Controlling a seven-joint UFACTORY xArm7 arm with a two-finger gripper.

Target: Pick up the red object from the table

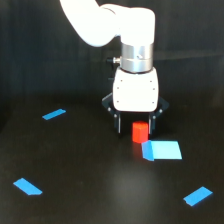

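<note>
Down at the jaws, the gripper (135, 127) hangs with its two dark fingers (118, 123) spread, one on each side of the red object (140, 131), which stands upright between them. The fingers are not closed on the cylinder; the jaws look apart wider than the cylinder itself, and no clamping shows. The red object seems to sit on or just above the table (90, 190); its base cannot be made out against the dark surface. Just beside the red object, toward the exterior view's lower right, lies the flat blue rectangular block (161, 150). Above the red object rise the white wrist housing (135, 91) and a silver joint ring (137, 59). Well apart from the red object lie three blue flat pieces: upper left (54, 114), lower left (27, 186), lower right (198, 196).
</note>
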